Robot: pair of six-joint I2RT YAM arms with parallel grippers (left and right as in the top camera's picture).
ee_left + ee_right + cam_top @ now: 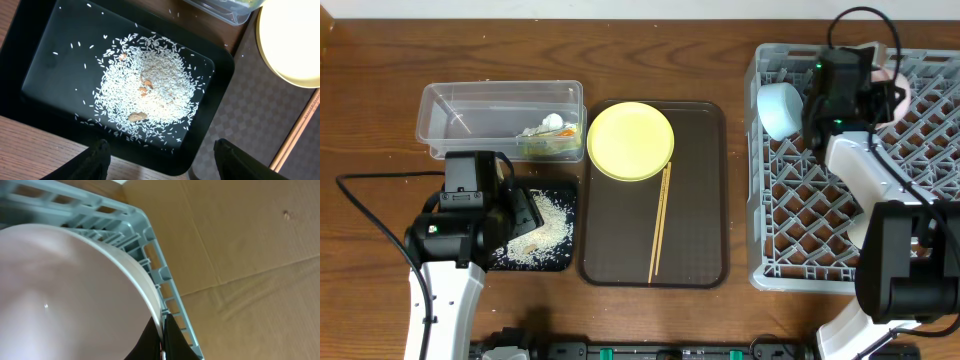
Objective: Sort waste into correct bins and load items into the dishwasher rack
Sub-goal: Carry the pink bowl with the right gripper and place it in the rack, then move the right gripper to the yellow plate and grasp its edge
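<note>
Rice (150,85) in black tray (45,55), wrapper (552,143) + tissue (548,123) in clear tub (460,110), blue bowl (778,110) in rack (800,210); plate (630,140), chopsticks (660,225) left on brown tray (700,200). R gripper (162,325) pinches white bowl (65,290) rim at rack corner; L gripper (162,152) wide, empty.

A: What colour is the plate (630,141)?
B: Plain yellow. The serving tray (240,100) is dark brown with a fine checked texture, and the chopsticks (660,222) are pale wood.
A: And the rice (150,90)?
B: White, flecked with a few tan bits. The black tray (45,65) is plain.
A: The rack (790,200)?
B: Grey, a lattice pattern. There's a light blue bowl (778,108) and a pinkish-white bowl (65,295). The bench (380,60) is brown wood grain.
</note>
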